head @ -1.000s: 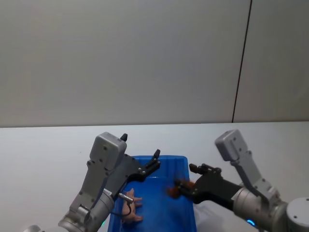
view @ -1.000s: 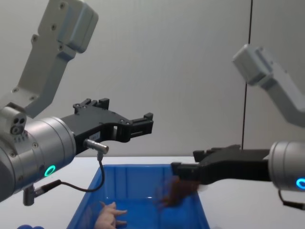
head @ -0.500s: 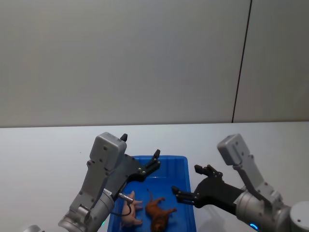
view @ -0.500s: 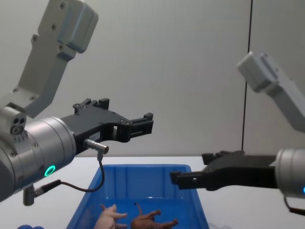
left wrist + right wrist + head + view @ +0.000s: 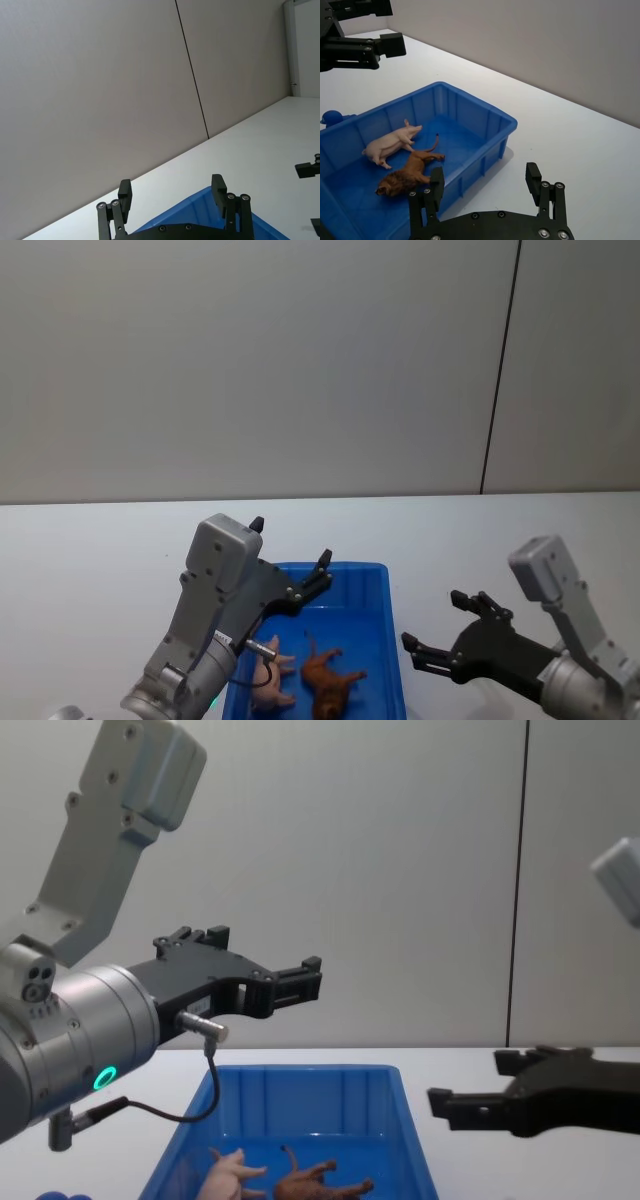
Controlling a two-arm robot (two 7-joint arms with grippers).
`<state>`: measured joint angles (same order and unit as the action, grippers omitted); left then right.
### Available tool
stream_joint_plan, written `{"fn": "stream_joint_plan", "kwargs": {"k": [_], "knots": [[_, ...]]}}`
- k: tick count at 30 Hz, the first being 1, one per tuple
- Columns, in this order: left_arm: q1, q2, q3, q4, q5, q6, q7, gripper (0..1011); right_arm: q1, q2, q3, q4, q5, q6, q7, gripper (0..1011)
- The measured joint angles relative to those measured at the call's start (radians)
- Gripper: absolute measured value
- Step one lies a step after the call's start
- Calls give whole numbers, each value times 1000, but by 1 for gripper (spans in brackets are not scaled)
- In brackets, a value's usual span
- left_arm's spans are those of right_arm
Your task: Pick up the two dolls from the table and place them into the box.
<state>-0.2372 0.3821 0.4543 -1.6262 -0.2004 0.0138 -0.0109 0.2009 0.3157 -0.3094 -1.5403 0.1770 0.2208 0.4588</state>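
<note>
Two dolls [image 5: 391, 145] in box [image 5: 345, 567], left gripper [image 5: 171, 186] above (right gripper [image 5: 485, 173] beside).

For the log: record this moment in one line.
pink doll: lying in box | brown doll: beside it | left gripper: open, above box | right gripper: open, over table beside box

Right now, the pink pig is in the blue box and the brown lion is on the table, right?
No. The brown lion is in the blue box too, lying beside the pink pig; the right wrist view shows it.
</note>
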Motion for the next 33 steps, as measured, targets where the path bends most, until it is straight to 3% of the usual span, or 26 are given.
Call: {"fn": "stream_joint_plan", "kwargs": {"k": [10,20,33], "knots": [[8,9,-5,-8,8,0,7,1003,-33,32,16,-24,23,-14,-12,1001],[63,64,-27,-62,-1,22,66,1003,-48,47,23,-34,32,-21,-18,1001],[208,177,-64,-135,-108,20,207,1003,-56,55,26,-39,38,-24,-21,1001]]}}
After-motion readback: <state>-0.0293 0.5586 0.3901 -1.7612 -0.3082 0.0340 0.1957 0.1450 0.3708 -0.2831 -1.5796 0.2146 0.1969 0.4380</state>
